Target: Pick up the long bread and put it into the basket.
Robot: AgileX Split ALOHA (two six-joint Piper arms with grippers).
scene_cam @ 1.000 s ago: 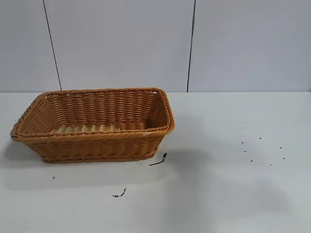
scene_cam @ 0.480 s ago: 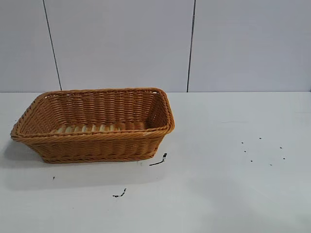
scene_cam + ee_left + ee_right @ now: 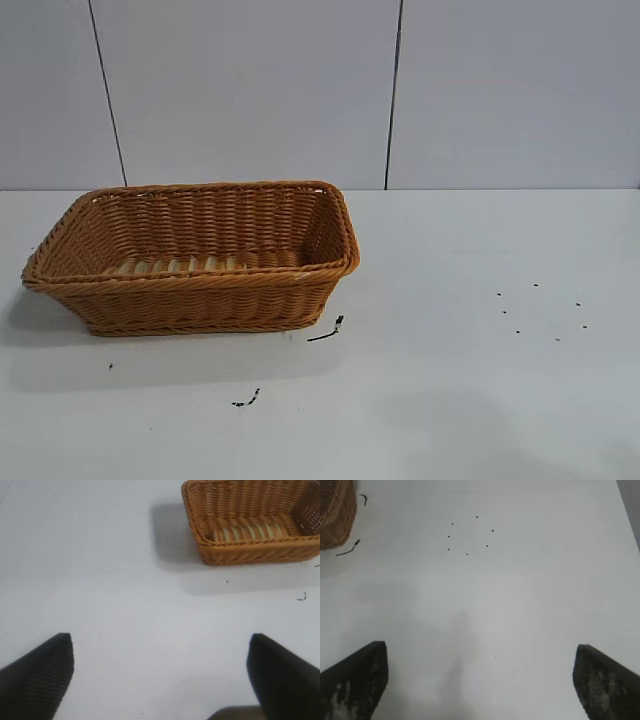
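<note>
The orange-brown wicker basket (image 3: 190,255) stands on the white table at the left. The long bread (image 3: 180,265) lies inside it along the near wall, its pale ridged bands showing just above the rim. The left wrist view shows the same basket (image 3: 250,522) with the long bread (image 3: 250,531) in it, far ahead of my left gripper (image 3: 160,680), which is open over bare table. My right gripper (image 3: 480,680) is open too, with only table between its fingers; an edge of the basket (image 3: 335,515) shows far off. Neither arm appears in the exterior view.
Small black marks lie on the table in front of the basket (image 3: 327,331) and nearer the front edge (image 3: 247,400). A scatter of black specks (image 3: 540,310) dots the table at the right. A grey panelled wall closes the back.
A faint shadow on the table's right front has faded away; the basket and bread have not moved.
</note>
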